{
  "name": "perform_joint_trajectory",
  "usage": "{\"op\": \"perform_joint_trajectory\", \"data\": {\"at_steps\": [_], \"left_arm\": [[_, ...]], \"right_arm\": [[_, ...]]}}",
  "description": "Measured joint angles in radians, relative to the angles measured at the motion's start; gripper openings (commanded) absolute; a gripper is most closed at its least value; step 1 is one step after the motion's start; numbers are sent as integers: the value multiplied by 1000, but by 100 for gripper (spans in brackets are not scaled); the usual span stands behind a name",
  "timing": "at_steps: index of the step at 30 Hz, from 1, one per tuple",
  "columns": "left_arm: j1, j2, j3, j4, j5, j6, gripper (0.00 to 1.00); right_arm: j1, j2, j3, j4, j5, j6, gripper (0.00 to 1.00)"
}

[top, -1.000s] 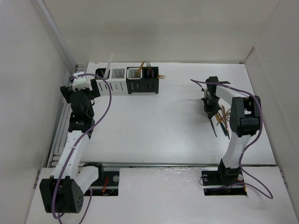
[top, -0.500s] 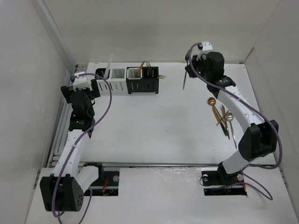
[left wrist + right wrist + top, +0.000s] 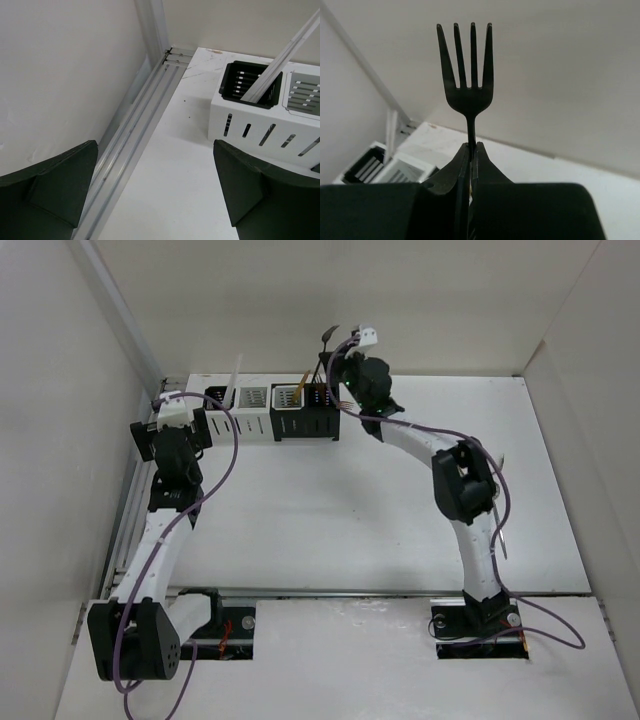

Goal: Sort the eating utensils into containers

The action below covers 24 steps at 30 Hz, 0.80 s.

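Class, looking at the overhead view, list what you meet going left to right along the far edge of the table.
Open left claw → white slotted caddy holding white sticks → second white slotted caddy → black slotted caddy holding gold utensils → second black slotted caddy. Right claw overlaps it, so is left out.

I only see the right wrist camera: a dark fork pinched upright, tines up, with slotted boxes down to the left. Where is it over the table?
Observer: In the top view the right tool holds the fork up over the right end of a row of four boxes, two white and two black.
Operator: What is the other arm doing?
Observer: The left tool hangs open and empty beside the leftmost white box.
Operator: Anything already in the black boxes?
Observer: A copper-coloured handle stands in the third box.
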Motion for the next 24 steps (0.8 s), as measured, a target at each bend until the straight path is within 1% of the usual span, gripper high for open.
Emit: {"op": "perform_joint_trajectory", "data": {"at_steps": [2, 4, 8, 13, 14, 15, 16, 17, 18, 21, 22, 24], "left_arm": [[3, 14, 5, -1, -5, 3, 100], [4, 24, 6, -3, -14, 8, 100], [4, 32, 6, -2, -25, 14, 100], [4, 36, 6, -1, -30, 14, 100], [4, 37, 6, -1, -30, 14, 100], [4, 38, 6, -1, -29, 14, 100], [4, 39, 6, 0, -29, 14, 100], [4, 40, 6, 1, -28, 14, 100], [4, 42, 6, 3, -26, 14, 100], [4, 43, 6, 4, -21, 13, 100], [4, 43, 6, 5, -20, 13, 100], [4, 43, 6, 3, -17, 13, 100]], "right_arm": [[12, 55, -21, 37, 26, 3, 0], [21, 76, -56, 45, 51, 6, 0], [29, 73, -114, 86, 97, 4, 0], [32, 51, -156, 78, 111, -24, 1], [34, 46, -164, 75, 110, -34, 8], [35, 40, -169, 65, 108, -44, 19], [39, 37, -169, 45, 104, -63, 45], [42, 32, -169, 34, 103, -60, 57], [47, 27, -169, 16, 96, -79, 64], [57, -5, -169, -48, 90, -97, 81], [60, -23, -172, -63, 90, -101, 81], [65, -72, -192, -90, 91, -112, 84]]}}
